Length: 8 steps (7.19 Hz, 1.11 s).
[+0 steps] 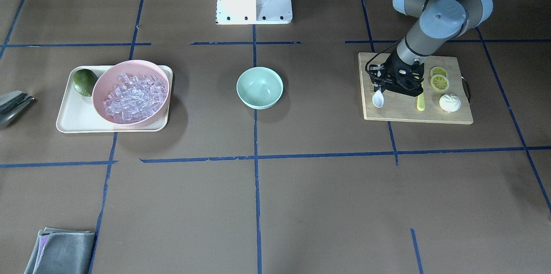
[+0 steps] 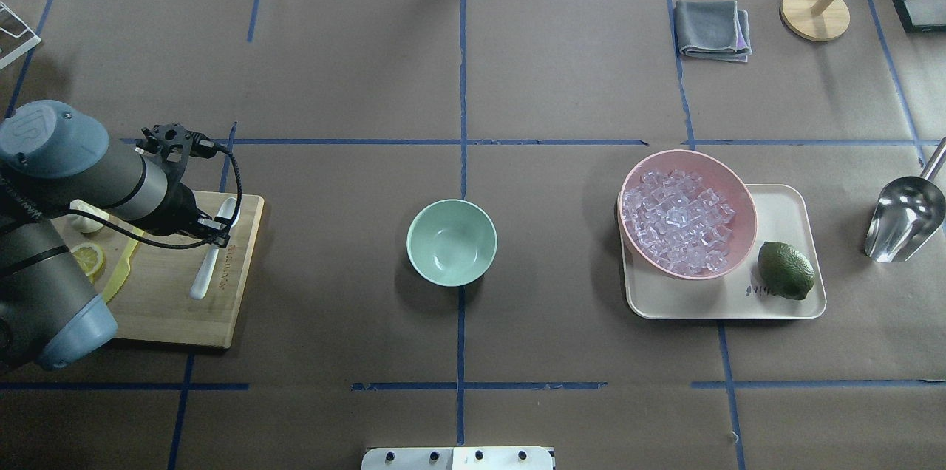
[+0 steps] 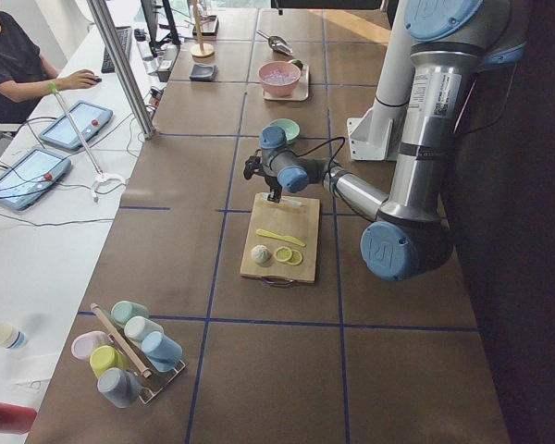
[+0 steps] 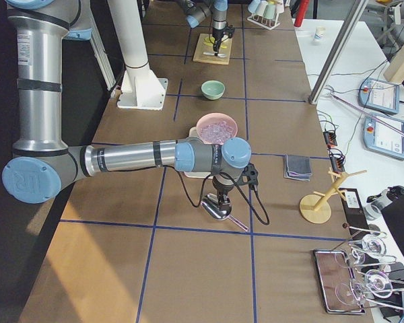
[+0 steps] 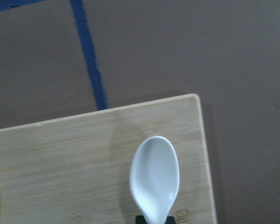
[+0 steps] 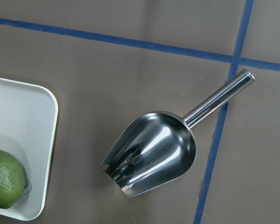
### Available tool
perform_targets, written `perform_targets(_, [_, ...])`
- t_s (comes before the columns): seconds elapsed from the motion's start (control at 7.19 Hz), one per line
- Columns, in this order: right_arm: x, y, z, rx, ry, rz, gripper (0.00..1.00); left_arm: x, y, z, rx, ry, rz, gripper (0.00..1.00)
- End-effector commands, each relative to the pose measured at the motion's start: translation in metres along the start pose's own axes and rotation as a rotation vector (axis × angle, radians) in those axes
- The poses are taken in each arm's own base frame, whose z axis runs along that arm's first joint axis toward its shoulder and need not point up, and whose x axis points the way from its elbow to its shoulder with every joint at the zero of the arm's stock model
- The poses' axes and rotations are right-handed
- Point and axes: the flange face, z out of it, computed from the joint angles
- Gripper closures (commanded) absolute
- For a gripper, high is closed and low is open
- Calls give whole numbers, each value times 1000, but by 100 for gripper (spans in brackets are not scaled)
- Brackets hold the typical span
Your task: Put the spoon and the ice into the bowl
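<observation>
Spoon [image 5: 155, 179] is held just above a wooden board [image 5: 60, 163] well to the left of the green bowl [image 2: 451, 242], its scoop pointing away from the robot near the board's far corner on the bowl's side. The left gripper [image 2: 214, 233] is down at the spoon's neck, jaws drawn in with a dark fingertip against each side of it. Farther from the bowl on the same board are a yellow-green knife [image 1: 420, 101], 2 lemon slices [image 1: 439, 80] and a white bun [image 1: 450, 102].

The bowl holds nothing. Well to its right, the ice [image 2: 676, 222] fills a pink bowl [image 2: 732, 182] on a cream tray [image 2: 783, 204], with a lime [image 2: 785, 270] beside it. Beyond the tray, farther from the bowl, a steel scoop [image 6: 151, 151] lies on the table. The right gripper [image 4: 219, 200] hangs over it; I cannot tell how its jaws stand.
</observation>
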Motion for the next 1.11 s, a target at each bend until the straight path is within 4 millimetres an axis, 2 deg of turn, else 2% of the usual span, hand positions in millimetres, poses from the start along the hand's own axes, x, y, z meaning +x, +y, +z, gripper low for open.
perform_targets(0.0, [-1,-2,-1,3,0,-3,0,121,-5,-34,-67,-19,-104,100])
perform_targets(0.14, [-1,-2,-1,3,0,-3,0,179,-11,-55,-96,-59,-123,100])
perform_targets(0.28, [-1,-2,-1,3,0,-1,0,223,-8,-63,-73,-86,-97,100])
perform_targets(0.42, [-2,-2,-2,5,0,-4,0,252,2,-53,-87,-82,-74,100])
perform_targets(0.7, [-3,-2,-3,6,-1,-5,0,304,-36,-28,-105,-110,-127,100])
perform_targets(0.97, [-5,-3,1,-1,-2,-9,0,317,-44,-5,-85,-62,-166,98])
